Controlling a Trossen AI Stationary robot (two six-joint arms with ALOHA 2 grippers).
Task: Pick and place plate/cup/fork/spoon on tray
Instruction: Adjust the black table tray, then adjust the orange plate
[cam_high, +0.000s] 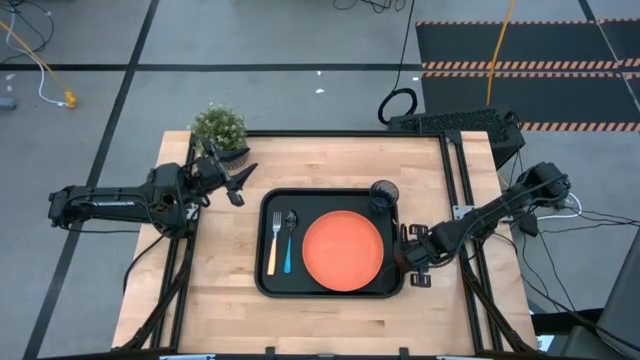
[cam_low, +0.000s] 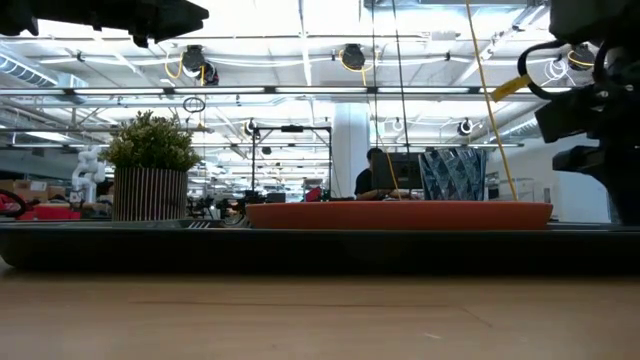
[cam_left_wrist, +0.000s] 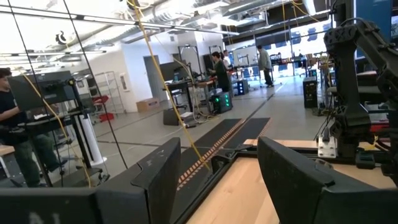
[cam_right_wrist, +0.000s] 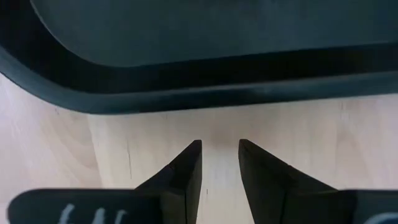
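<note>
The black tray (cam_high: 262, 215) lies in the middle of the table. On it the orange plate (cam_high: 342, 250) lies flat at the right. The orange-handled fork (cam_high: 272, 245) and the blue-handled spoon (cam_high: 289, 243) lie side by side at the left. The dark blue cup (cam_high: 384, 193) stands upright in the far right corner and also shows in the low view (cam_low: 452, 175). My right gripper (cam_high: 408, 262) is low over the table just right of the tray's rim (cam_right_wrist: 186, 93), slightly open and empty (cam_right_wrist: 219, 146). My left gripper (cam_high: 238, 182) is open and empty, raised beside the plant.
A brown pot with a green plant (cam_high: 220, 130) stands at the table's far left corner, close to my left gripper. Bare wood lies along the near edge and on both sides of the tray. People and benches show in the room beyond.
</note>
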